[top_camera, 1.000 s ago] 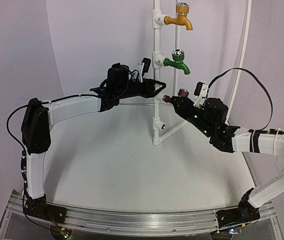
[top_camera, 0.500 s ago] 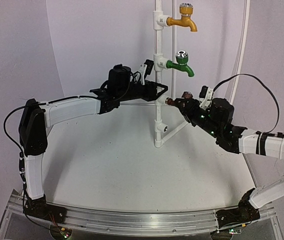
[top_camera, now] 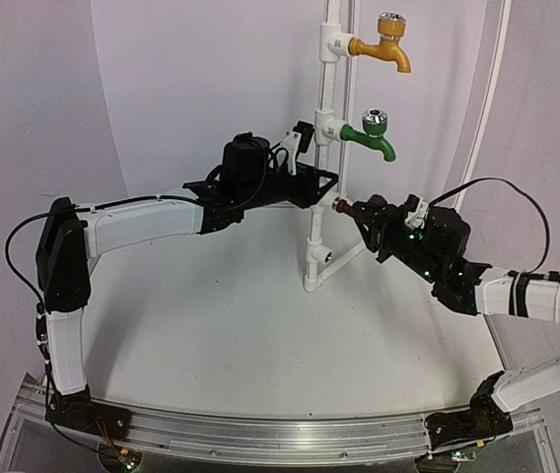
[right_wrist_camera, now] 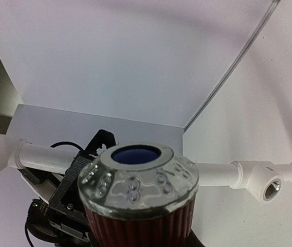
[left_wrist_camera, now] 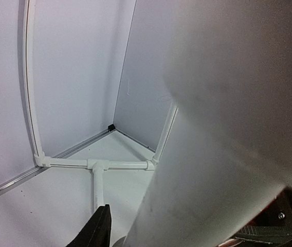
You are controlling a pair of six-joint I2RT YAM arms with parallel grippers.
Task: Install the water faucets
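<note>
Gripped brown faucet (top_camera: 343, 205) in right gripper (top_camera: 361, 211), long axis near level, inlet end pointed left, just beside stand (top_camera: 312, 246). Clamped stand with left gripper (top_camera: 325, 187). Noted green faucet (top_camera: 373, 138) seated above.

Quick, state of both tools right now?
Left tool: closed on the white pipe stand.
Right tool: closed, holding the dark brown faucet.
</note>
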